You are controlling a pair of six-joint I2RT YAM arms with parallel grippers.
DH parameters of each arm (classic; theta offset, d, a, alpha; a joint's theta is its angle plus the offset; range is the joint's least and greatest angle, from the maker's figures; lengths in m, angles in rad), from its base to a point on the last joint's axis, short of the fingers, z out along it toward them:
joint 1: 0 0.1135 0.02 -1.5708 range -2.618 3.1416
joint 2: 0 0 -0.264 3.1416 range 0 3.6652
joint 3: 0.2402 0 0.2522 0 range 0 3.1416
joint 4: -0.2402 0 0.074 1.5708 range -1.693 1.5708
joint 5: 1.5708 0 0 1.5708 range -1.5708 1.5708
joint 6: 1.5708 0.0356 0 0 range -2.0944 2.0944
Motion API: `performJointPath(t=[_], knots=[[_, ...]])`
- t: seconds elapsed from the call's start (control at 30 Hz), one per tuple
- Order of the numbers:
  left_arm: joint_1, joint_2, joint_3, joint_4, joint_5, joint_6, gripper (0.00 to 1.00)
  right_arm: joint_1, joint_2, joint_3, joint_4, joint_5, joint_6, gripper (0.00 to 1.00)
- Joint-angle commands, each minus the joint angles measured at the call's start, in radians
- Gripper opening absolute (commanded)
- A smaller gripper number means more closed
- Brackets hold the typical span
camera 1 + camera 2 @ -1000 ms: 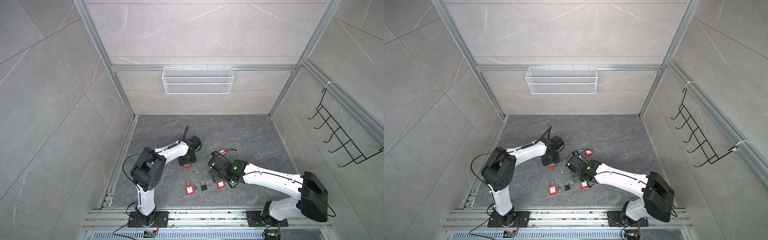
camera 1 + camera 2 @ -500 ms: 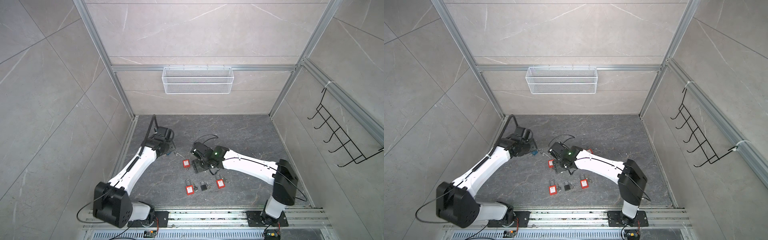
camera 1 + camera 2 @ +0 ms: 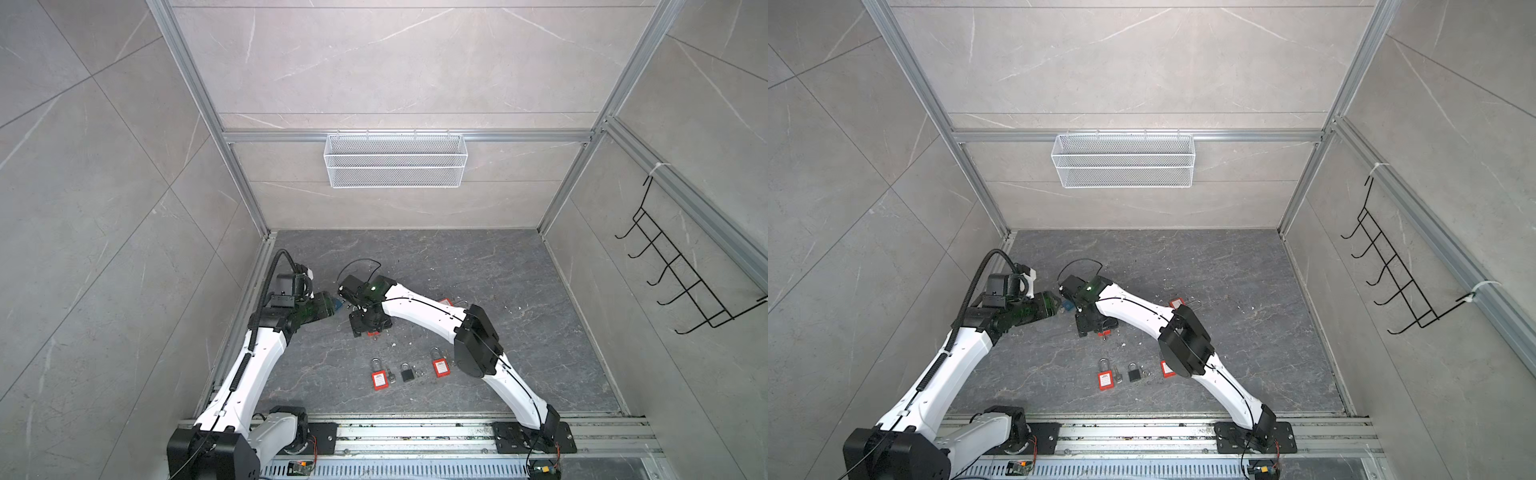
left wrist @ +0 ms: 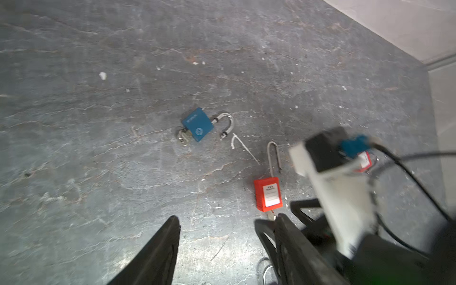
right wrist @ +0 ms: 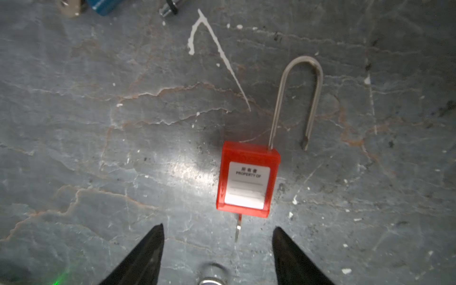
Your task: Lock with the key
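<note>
Under the right tool [image 5: 218,227]: red padlock [image 5: 246,179] flat on the table [image 5: 98,123]; its shackle [image 5: 301,98] is swung out, the free end lying beside the body, not in it.
Where its key [image 5: 238,228] is: sticking out of the body's bottom, toward the tool; the head is too blurred to place.
Long axis: shackle, body and key run in one line that points into the tool's gap, a little toward one finger.
State of the right tool: fingers apart, gripping nothing, the key blade between them.
At the left tool [image 4: 227,219]: fingers apart, empty; blue padlock [image 4: 197,124] lies ahead, apart from it, and the red one is just beside one finger.
Nearer arm: the right, as I judge it, since it is lined up on the key.
Likely next: close on the key; the shackle end must come over its hole.
</note>
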Motion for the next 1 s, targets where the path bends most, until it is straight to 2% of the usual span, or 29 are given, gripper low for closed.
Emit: performJointPath(t=[0.0,0.4,0.57,0.87,0.97], knots=[[0.007,-0.025,-0.003,0.064,0.052,0.057,0.63,-0.032,0.053,0.086,-0.127,0.031,0.029,0.7],[0.008,0.007,-0.002,0.061,0.042,0.097,0.64,-0.052,0.223,0.325,-0.221,-0.031,-0.024,0.63],[0.008,0.01,-0.001,0.057,0.038,0.1,0.64,-0.052,0.227,0.318,-0.239,-0.01,-0.021,0.6],[0.008,0.006,0.009,0.04,0.038,0.106,0.63,-0.051,0.222,0.319,-0.244,-0.014,-0.057,0.43],[0.008,-0.001,0.01,0.035,0.041,0.11,0.63,-0.046,0.208,0.329,-0.262,0.006,-0.091,0.4]])
